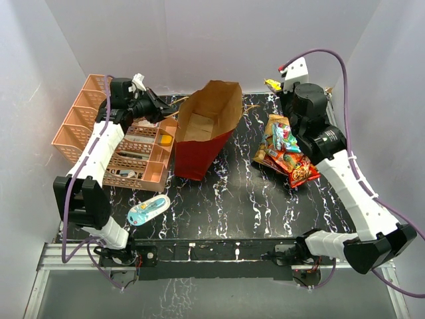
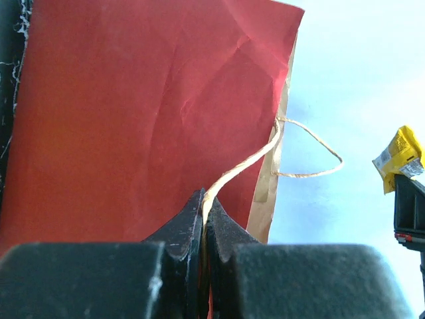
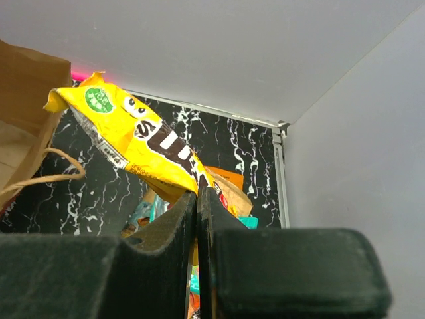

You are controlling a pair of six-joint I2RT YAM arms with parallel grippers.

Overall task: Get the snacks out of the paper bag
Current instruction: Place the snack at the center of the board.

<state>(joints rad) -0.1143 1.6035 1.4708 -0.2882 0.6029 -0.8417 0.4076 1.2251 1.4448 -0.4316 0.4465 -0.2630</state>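
The paper bag (image 1: 206, 129), red outside and brown inside, stands tilted at mid-table with its open mouth up and toward the back. My left gripper (image 1: 174, 106) is shut on its twine handle (image 2: 246, 166) at the mouth's left rim, with the red side (image 2: 133, 119) close in front. My right gripper (image 1: 276, 88) is raised at the back right, shut on a yellow M&M's pack (image 3: 143, 139). That pack also shows in the left wrist view (image 2: 398, 156). A pile of snacks (image 1: 285, 151) in red, orange and teal packets lies right of the bag, below the right gripper.
A pink basket organizer (image 1: 113, 136) stands at the back left beside the bag. A blue-white blister-packed item (image 1: 147, 210) lies near the front left. White walls close in the table on three sides.
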